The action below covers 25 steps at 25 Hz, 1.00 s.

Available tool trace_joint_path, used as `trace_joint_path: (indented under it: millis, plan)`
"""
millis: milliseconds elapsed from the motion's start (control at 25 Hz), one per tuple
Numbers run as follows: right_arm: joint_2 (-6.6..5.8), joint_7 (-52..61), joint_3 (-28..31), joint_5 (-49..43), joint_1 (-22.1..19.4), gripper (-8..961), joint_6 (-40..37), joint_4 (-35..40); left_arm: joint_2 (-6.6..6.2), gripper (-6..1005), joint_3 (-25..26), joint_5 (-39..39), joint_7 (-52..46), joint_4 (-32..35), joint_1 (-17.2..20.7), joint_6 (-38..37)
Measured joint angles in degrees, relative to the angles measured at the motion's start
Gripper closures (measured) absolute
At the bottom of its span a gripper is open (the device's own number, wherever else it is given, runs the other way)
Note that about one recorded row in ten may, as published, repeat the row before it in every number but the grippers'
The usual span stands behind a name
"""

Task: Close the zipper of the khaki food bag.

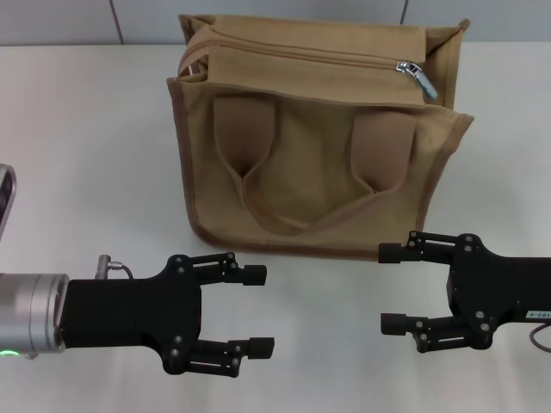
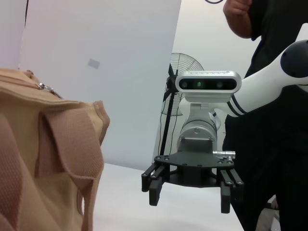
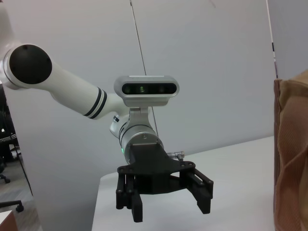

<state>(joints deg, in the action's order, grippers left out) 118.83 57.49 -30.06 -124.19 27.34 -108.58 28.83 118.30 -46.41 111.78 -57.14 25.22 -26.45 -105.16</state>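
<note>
The khaki food bag (image 1: 314, 146) stands upright on the white table (image 1: 86, 155), its brown strap handles hanging down its front. The zipper (image 1: 318, 58) runs along the top seam, with its silver slider and pull tab (image 1: 417, 75) at the bag's right end. My left gripper (image 1: 256, 310) is open and empty, low at the front left, in front of the bag and apart from it. My right gripper (image 1: 393, 287) is open and empty at the front right, facing the left one. The bag also shows in the left wrist view (image 2: 43, 163) and the right wrist view (image 3: 292, 154).
A grey object (image 1: 5, 194) pokes in at the table's left edge. A person in black (image 2: 274, 57) and a fan (image 2: 175, 77) stand beyond the table on my right side. A pale wall runs behind the bag.
</note>
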Motion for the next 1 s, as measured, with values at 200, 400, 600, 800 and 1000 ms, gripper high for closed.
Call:
trace_joint_path:
  millis: [200, 400, 600, 800, 1000]
  plan:
    - [0.0, -0.02, 0.0, 0.0, -0.04, 136, 0.04, 0.0, 0.0, 184, 0.0, 0.02, 0.01, 0.0, 0.0, -0.21]
    - [0.0, -0.02, 0.0, -0.03, -0.13, 136, 0.04, 0.0, 0.0, 184, 0.0, 0.02, 0.01, 0.0, 0.0, -0.27]
    - [0.0, -0.02, 0.0, -0.07, -0.16, 136, 0.04, 0.0, 0.0, 184, 0.01, 0.02, 0.01, 0.0, 0.0, -0.36]
    - [0.0, -0.02, 0.0, -0.09, -0.18, 136, 0.04, -0.01, 0.0, 184, 0.0, 0.01, 0.01, 0.0, 0.0, -0.39]
    - [0.0, -0.01, 0.0, -0.09, -0.18, 136, -0.05, 0.0, 0.0, 184, 0.0, 0.01, 0.01, 0.0, 0.0, -0.4]
